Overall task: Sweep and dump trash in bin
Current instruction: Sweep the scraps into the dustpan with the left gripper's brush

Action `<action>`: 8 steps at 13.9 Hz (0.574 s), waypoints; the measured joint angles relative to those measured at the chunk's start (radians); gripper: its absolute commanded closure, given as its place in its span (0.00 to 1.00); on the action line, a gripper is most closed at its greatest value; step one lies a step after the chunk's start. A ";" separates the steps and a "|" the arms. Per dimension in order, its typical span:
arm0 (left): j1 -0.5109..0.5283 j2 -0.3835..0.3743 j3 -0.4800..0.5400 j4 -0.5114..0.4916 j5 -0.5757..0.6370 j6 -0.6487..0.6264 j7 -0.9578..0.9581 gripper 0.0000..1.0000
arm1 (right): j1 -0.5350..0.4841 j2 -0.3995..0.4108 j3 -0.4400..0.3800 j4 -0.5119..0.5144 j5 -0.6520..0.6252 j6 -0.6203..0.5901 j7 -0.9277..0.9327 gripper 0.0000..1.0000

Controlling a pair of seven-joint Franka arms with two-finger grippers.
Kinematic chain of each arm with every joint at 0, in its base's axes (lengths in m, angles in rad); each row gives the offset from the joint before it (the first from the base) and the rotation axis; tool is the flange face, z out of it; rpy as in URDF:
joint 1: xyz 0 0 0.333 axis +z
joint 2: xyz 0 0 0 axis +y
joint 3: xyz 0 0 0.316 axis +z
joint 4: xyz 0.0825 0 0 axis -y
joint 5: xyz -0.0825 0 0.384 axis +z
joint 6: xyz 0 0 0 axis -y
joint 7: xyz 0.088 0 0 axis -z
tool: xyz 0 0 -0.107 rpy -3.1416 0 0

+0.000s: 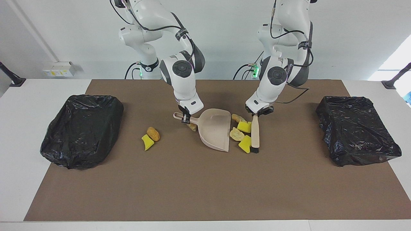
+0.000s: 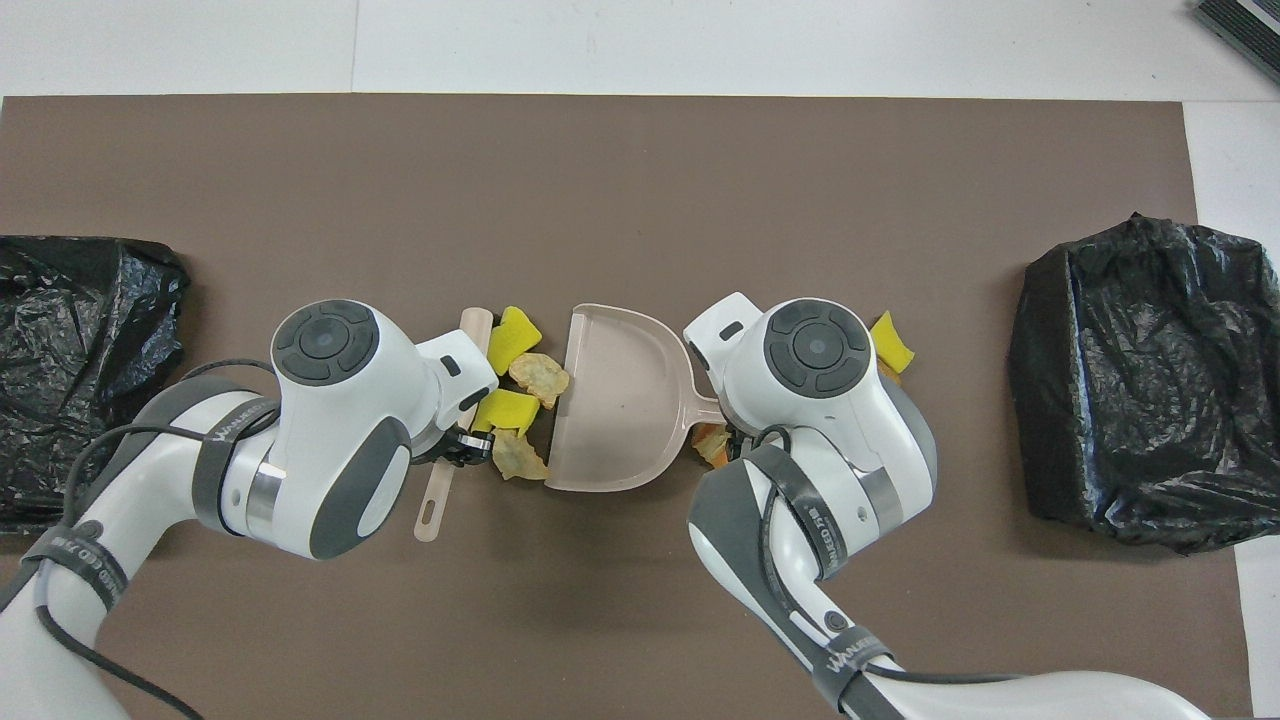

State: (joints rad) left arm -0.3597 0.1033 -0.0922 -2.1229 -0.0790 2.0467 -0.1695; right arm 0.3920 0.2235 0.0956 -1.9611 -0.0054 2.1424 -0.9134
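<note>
**Brushing the near cluster into the pan**

The right gripper (image 1: 185, 119) is clamped on the handle of the beige dustpan (image 1: 214, 128), whose open edge faces the left arm's end of the table. The left gripper (image 1: 257, 113) is closed on the brush (image 1: 255, 133), which lies along the mat with its black bristles farthest from the robots. Four pieces of trash (image 1: 241, 134) sit between brush and pan mouth, touching or just beside it. One lump (image 1: 193, 127) hides by the pan handle, and two more (image 1: 150, 137) lie toward the right arm's end. I judge the stroke should stay low and sideways, pan lip pressed flat so chunks do not slip under, with the black-lined bins (image 1: 357, 130) left for later
</note>
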 measured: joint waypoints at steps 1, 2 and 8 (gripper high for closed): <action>-0.019 -0.001 -0.001 0.000 -0.010 0.000 0.000 1.00 | 0.000 0.000 0.000 0.000 0.000 0.000 0.000 1.00; -0.040 -0.003 -0.001 0.000 -0.016 0.000 0.000 1.00 | 0.000 0.000 0.000 0.000 0.000 0.000 0.000 1.00; -0.135 -0.017 -0.002 0.007 -0.080 0.009 -0.066 1.00 | 0.001 0.001 0.000 -0.002 0.000 0.000 0.000 1.00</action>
State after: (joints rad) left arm -0.4946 0.0863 -0.0944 -2.1158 -0.1594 2.0556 -0.2357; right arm 0.3930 0.2240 0.0958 -1.9630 -0.0054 2.1427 -0.9133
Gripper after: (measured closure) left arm 0.749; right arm 0.678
